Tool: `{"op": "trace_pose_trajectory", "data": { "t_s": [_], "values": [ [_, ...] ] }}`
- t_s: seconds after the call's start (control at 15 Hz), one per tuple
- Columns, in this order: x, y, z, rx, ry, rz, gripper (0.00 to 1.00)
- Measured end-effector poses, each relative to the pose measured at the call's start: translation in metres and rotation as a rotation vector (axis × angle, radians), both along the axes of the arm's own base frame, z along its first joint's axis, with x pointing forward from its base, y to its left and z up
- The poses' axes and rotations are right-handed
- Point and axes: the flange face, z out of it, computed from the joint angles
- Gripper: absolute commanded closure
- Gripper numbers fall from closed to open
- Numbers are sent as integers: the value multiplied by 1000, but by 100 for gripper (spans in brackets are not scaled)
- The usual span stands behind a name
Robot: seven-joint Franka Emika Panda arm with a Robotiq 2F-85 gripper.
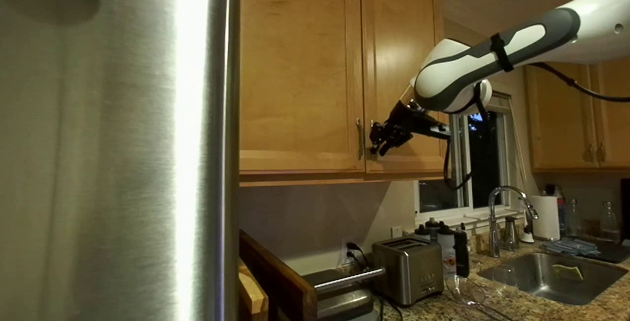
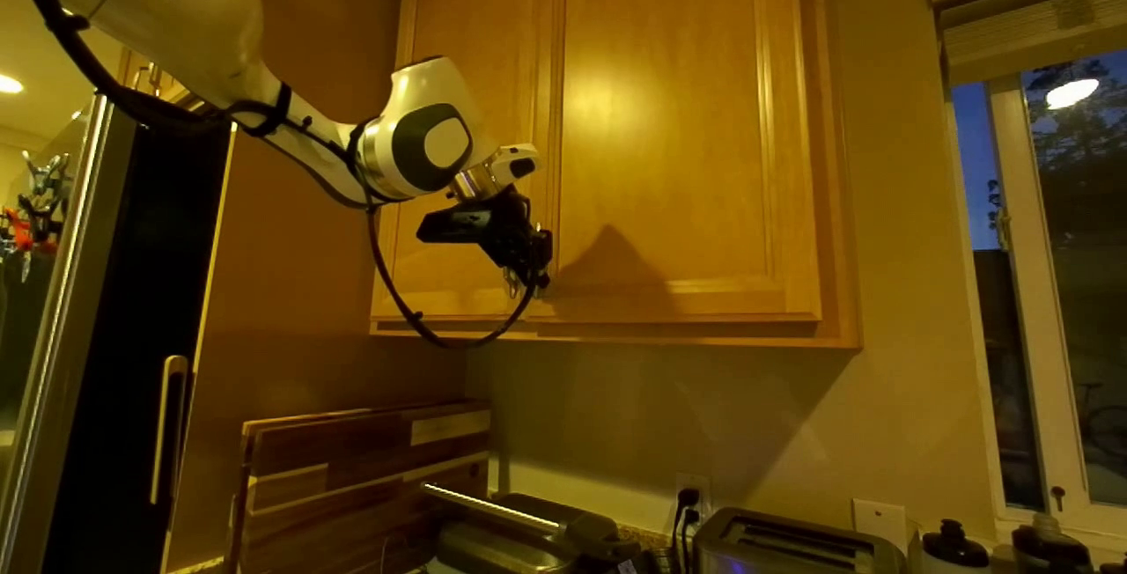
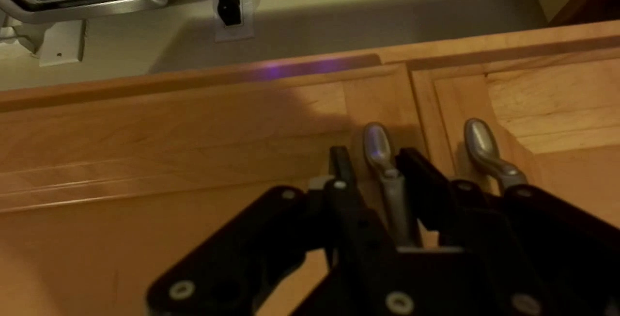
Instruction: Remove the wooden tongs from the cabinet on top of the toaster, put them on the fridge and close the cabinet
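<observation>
Both honey-coloured doors of the cabinet point(image 1: 300, 75) are closed. In the wrist view my gripper point(image 3: 374, 153) straddles the metal handle point(image 3: 395, 195) of one door. A strip of wood shows between the left finger point(image 3: 343, 165) and that handle; the right finger point(image 3: 421, 185) lies close against it, contact unclear. The neighbouring door's handle point(image 3: 482, 141) is outside the jaws. Below the cabinet stands the brushed-steel toaster point(image 1: 408, 272). The fridge point(image 1: 123, 163) fills the left of an exterior view. The wooden tongs are out of view.
Wooden cutting boards point(image 2: 370, 477) lean beside a countertop appliance point(image 1: 344, 304) with a metal bar handle. Bottles point(image 1: 447, 249) stand behind the toaster, near the sink point(image 1: 566, 291) and faucet point(image 1: 493, 222). Plugs point(image 3: 228, 10) stick out of the wall under the cabinet.
</observation>
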Motion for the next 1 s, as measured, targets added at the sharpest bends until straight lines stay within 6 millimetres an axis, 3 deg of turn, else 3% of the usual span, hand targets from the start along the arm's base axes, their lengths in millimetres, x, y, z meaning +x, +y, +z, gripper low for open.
{"op": "trace_pose_trajectory", "data": {
  "t_s": [0.6,0.8,1.0],
  "values": [
    [-6,6,1,-22,5,28,91],
    [-28,3,3,-6,27,40,91],
    [-68,-2,5,11,52,38,91]
  ]
}}
